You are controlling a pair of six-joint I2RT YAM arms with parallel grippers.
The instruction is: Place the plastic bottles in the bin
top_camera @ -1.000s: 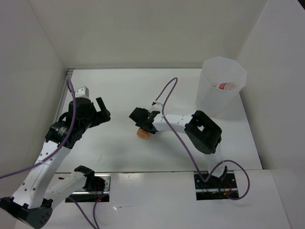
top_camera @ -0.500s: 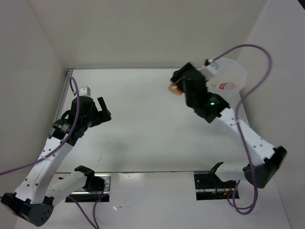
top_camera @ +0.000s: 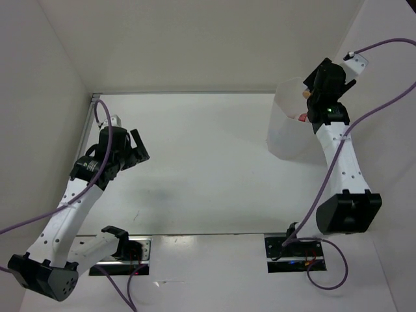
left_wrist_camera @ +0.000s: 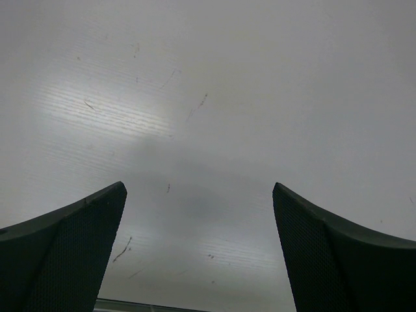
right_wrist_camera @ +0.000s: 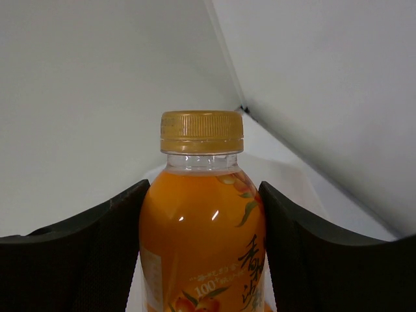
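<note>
My right gripper [top_camera: 314, 93] is shut on a stubby orange bottle [right_wrist_camera: 201, 221] with a gold cap, held upright between the two fingers [right_wrist_camera: 97, 260]. In the top view the gripper hangs over the far right rim of the tall translucent white bin [top_camera: 285, 133], and only a sliver of the orange bottle [top_camera: 304, 93] shows. A clear bottle with a red label [top_camera: 303, 118] lies inside the bin. My left gripper [top_camera: 137, 149] is open and empty over the bare left part of the table [left_wrist_camera: 208, 130]. No other bottles show.
White walls close in the table at the back, left and right. The bin stands in the far right corner, close to the right wall. Purple cables loop from both arms.
My right arm has swung from the middle of the table up and right to the bin's rim, carrying the orange bottle. My left arm has barely shifted.
</note>
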